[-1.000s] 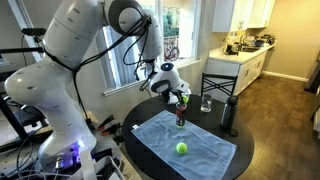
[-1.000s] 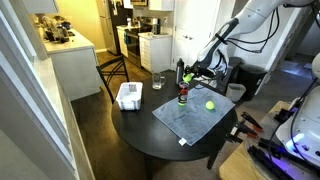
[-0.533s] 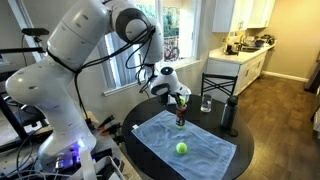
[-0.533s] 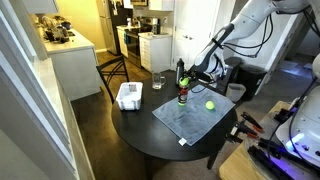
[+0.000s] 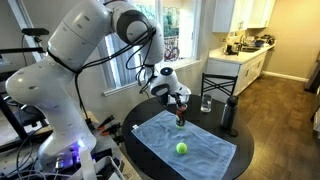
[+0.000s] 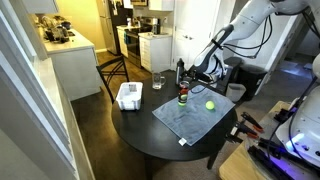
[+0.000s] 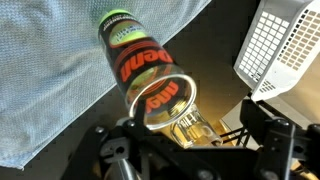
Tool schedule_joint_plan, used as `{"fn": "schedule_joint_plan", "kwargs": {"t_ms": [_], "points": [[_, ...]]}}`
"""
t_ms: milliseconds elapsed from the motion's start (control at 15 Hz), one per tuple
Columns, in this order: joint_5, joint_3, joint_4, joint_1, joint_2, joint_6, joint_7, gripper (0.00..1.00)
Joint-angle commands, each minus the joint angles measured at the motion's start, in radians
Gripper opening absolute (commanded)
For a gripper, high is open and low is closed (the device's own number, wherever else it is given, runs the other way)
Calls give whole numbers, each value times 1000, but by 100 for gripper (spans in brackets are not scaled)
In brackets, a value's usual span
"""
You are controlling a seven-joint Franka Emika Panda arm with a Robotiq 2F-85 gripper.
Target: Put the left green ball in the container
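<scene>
My gripper [image 5: 180, 103] [image 6: 186, 82] hangs just above an upright clear tube [image 5: 180, 118] [image 6: 183, 97] with a red label. In the wrist view the tube [image 7: 140, 70] shows green at its far end. My gripper [image 7: 185, 135] is open, its fingers well apart on either side of the tube's near rim. A yellow-green ball [image 5: 182, 148] [image 6: 210, 104] lies on the blue cloth [image 5: 190, 145] [image 6: 195, 118], apart from the gripper. I cannot tell whether it is the left green ball. The whitish container [image 6: 129, 96] [image 7: 285, 45] stands off the cloth.
A round dark table [image 5: 240, 160] [image 6: 140, 125] carries everything. A clear drinking glass [image 5: 206, 103] [image 6: 158, 82] and a tall dark bottle [image 5: 229, 114] stand beside the cloth. A chair [image 6: 112, 72] and kitchen counters stand behind the table.
The arm's upper links have shifted slightly while the gripper stays over the tube. Ball, tube and container have not moved.
</scene>
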Motion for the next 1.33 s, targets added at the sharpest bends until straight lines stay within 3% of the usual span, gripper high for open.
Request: {"fn": "schedule_joint_plan", "kwargs": {"t_ms": [0, 333, 400, 1267], "points": [[-12, 1, -56, -4, -50, 14, 54, 100], [-14, 28, -91, -32, -82, 10, 78, 100], [-27, -1, -33, 0, -36, -1, 61, 100], [-26, -7, -26, 7, -32, -1, 62, 100]]}}
